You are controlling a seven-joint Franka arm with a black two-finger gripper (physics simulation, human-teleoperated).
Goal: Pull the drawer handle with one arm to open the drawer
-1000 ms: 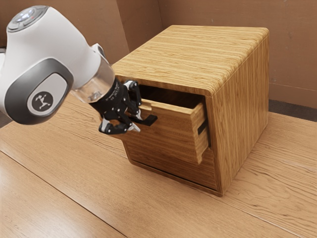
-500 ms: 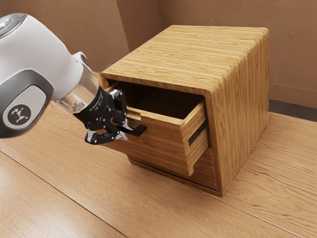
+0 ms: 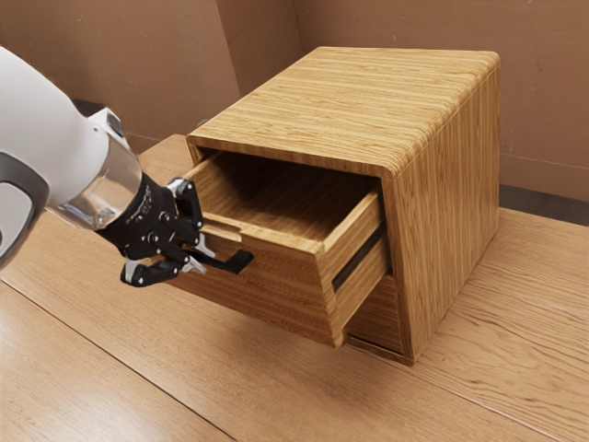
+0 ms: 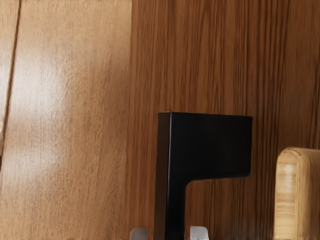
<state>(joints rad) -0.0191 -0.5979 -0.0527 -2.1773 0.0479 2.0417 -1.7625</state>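
Note:
A light wooden cabinet (image 3: 368, 101) stands on the table, and its upper drawer (image 3: 276, 290) is pulled well out, showing a bare wooden inside. A black bar handle (image 3: 232, 263) sticks out from the drawer's front. My black gripper (image 3: 195, 260) comes in from the exterior view's left and is shut on that handle. In the wrist view the handle (image 4: 200, 150) appears as a black L shape running down between my two fingertips (image 4: 137, 234), with the drawer's rim (image 4: 297, 195) beside it and the table below.
The wooden table (image 3: 138, 378) runs wide in front of the cabinet and to the exterior view's left. Brown walls (image 3: 166, 46) close the scene behind. A lower cabinet panel (image 3: 377, 322) sits under the pulled-out drawer.
My gripper has moved toward the exterior view's lower left with the handle in it. The drawer has slid much farther out of the cabinet.

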